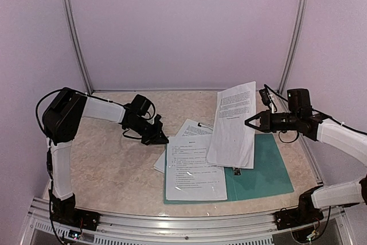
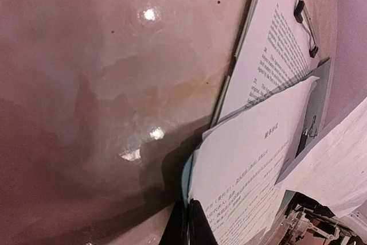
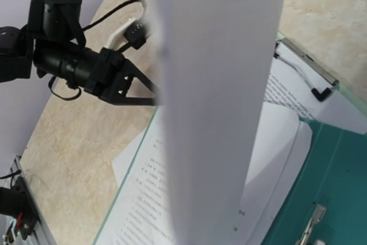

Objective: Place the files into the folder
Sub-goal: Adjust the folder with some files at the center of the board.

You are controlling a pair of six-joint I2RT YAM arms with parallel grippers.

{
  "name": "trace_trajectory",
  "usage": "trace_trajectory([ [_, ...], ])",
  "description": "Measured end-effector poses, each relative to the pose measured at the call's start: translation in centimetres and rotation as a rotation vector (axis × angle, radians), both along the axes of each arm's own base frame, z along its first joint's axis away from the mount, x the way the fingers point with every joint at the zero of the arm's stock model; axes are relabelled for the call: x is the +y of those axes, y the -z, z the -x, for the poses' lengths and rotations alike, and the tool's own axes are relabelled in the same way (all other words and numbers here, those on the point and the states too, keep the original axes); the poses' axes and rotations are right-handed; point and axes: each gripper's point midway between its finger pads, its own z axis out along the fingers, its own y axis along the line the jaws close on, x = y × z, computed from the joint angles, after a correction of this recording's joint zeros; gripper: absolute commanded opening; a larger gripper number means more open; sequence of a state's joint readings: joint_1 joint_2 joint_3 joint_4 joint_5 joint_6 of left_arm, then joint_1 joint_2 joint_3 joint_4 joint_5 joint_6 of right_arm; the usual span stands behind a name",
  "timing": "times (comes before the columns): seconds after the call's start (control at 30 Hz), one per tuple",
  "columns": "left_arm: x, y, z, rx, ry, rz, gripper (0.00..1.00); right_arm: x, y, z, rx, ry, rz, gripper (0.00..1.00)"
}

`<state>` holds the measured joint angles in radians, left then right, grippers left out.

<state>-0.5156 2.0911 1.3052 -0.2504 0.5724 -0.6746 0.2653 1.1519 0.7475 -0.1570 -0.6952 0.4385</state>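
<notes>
Files (image 1: 195, 173), white printed sheets, lie partly on the open folder (image 1: 264, 167), a dark teal card cover spread flat on the table (image 1: 114, 164), right of centre and close to its near edge. One sheet covers the folder's left half, roughly square to it. Other sheets poke out from under it toward the table's far edge and left side, slanted and not gathered. One of them sits on a pale clipboard whose silver clip (image 3: 303, 64) shows in the right wrist view. The folder's right half is bare apart from its small metal clip (image 1: 236, 171) at the spine.

The right gripper (image 1: 251, 122) is pinching a few raised sheets together by their right edge, holding them up over the folder's middle. Whether the sheets' lower end touches the paper below cannot be told. The left gripper (image 1: 163, 139) has its fingers pressed together at the left edge of the stack, low at the table surface. Whether a sheet's edge or the folder's is caught between them cannot be told.

Judged from this, the task is partway done. At least one sheet is in place, a few are held in the air, and the slanted sheets behind are left to move in. The folder is not yet closed.
</notes>
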Motion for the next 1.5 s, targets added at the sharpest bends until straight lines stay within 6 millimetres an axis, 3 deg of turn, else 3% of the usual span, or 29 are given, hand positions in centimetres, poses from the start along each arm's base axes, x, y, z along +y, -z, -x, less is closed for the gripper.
trace_trajectory([
  [0.33, 0.3, -0.8, 0.1, -0.009, 0.012, -0.001, 0.0, 0.0, 0.2, 0.1, 0.004, 0.0, 0.001, 0.0],
  [0.67, 2.9, -7.6, 0.7, -0.107, 0.029, -0.047, 0.0, -0.1, 0.0, 0.2, 0.009, 0.0, 0.003, 0.0],
  [0.9, 4.7, -10.6, 1.7, -0.153, 0.051, -0.101, 0.0, 0.0, -2.1, -0.1, -0.038, 0.0, -0.01, 0.0],
  [1.3, 10.1, -9.5, 2.2, -0.166, 0.087, -0.387, 0.0, -0.1, -2.0, -0.4, 0.003, -0.002, 0.029, 0.0],
  [1.5, 12.7, -8.0, 0.3, -0.172, 0.083, -0.503, 0.0, -0.1, -1.1, 0.3, 0.065, -0.028, 0.059, 0.0],
])
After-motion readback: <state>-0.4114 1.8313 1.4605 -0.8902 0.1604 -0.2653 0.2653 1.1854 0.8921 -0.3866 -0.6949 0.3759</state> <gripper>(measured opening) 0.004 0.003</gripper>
